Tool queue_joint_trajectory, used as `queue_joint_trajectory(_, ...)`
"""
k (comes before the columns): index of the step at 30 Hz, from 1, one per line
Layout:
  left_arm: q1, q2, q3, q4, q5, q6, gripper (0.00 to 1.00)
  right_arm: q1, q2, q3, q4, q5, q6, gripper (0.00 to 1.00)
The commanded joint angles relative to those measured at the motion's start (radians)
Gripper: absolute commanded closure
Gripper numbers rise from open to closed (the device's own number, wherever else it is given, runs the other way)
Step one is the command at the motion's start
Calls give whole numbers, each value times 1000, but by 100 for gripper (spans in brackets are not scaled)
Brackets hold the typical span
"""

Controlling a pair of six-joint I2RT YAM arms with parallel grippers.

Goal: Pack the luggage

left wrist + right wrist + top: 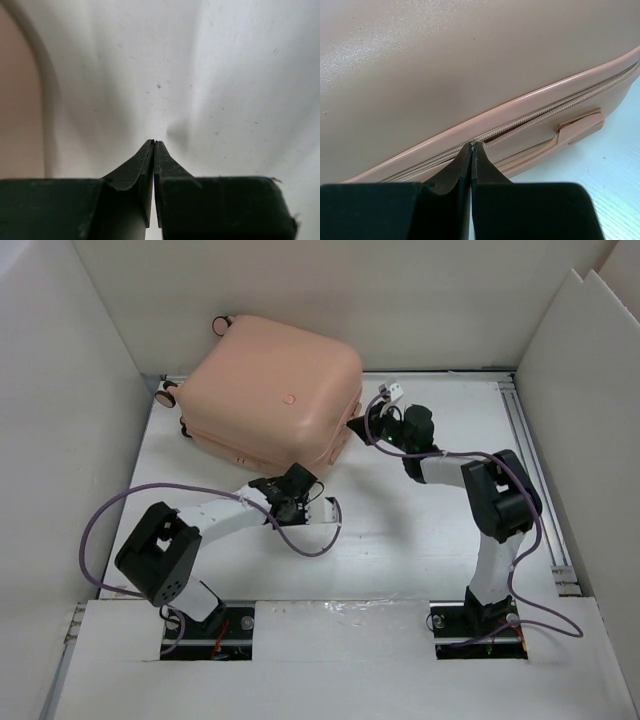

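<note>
We are looking at the salmon-pink hard-shell suitcase [275, 390], which is lying flat and closed at about 11 o'clock from the middle of the white table [420, 540]. Its small caster wheels [167, 393] are pointing toward 10 o'clock, so we are judging its long axis to be running roughly from 10 to 4 o'clock.

In the right wrist view its pink zipper track [545, 112] is running along the seam, with a moulded pink side handle [580, 125] just below it.

The right gripper [471, 145] is the nearer one. It is sitting at the case's 4 o'clock edge with its fingers pressed together and its tip touching the zipper line. We cannot tell whether a zipper pull is pinched between them.

The left gripper [154, 142] is hanging near the case's 6 o'clock edge, fingers also together with nothing between them, and facing bare white surface. The pink shell is lying off at its 9 o'clock.

We are judging that any next move on the zipper would be following the seam, and that it is falling to the right arm.
</note>
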Motion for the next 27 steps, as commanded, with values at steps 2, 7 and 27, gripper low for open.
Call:
queue_joint_trajectory(2, -6, -32, 171, -43, 138, -115, 95, 17, -52, 4, 157, 4, 27, 100)
queue_joint_trajectory(7, -18, 58, 396, -80, 140, -166, 90, -19, -32, 50, 92, 25, 27, 99)
queue_joint_trajectory(27, 53, -46, 398, -194, 307, -342, 90, -51, 180, 314, -329, 168, 228, 35)
